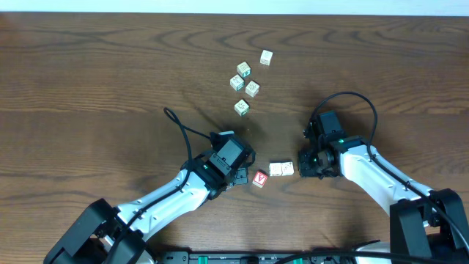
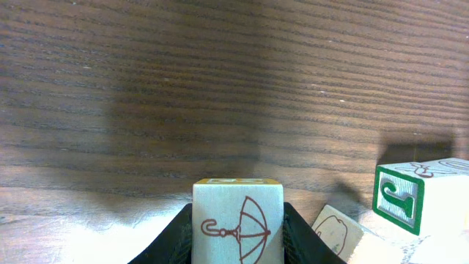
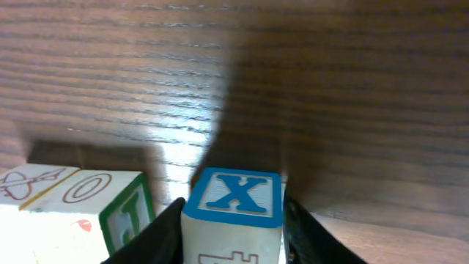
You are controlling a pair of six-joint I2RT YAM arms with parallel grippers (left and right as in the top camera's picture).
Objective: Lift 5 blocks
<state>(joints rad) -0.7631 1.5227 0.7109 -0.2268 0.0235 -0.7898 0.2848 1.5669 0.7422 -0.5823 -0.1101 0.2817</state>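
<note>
While the red block (image 1: 259, 177) lies nearest on the table (image 1: 88, 88), the left gripper (image 1: 241, 174) sits just left of it, clamped narrow on a cream umbrella block (image 2: 238, 220); two cream blocks (image 1: 276, 169) touch side by side just right of the red block; past them the right gripper (image 1: 303, 167) flanks the blue-edged X block (image 3: 234, 194) closely, but I cannot tell whether it presses; five pale cubes (image 1: 242, 71) lie well beyond the red block.

Overhead looks straight down on the whole tabletop (image 1: 88, 66). Wrist cameras sit low, close behind each end effector (image 2: 238, 236), facing down at the wood; both catch the green-lettered block (image 2: 399, 199).
</note>
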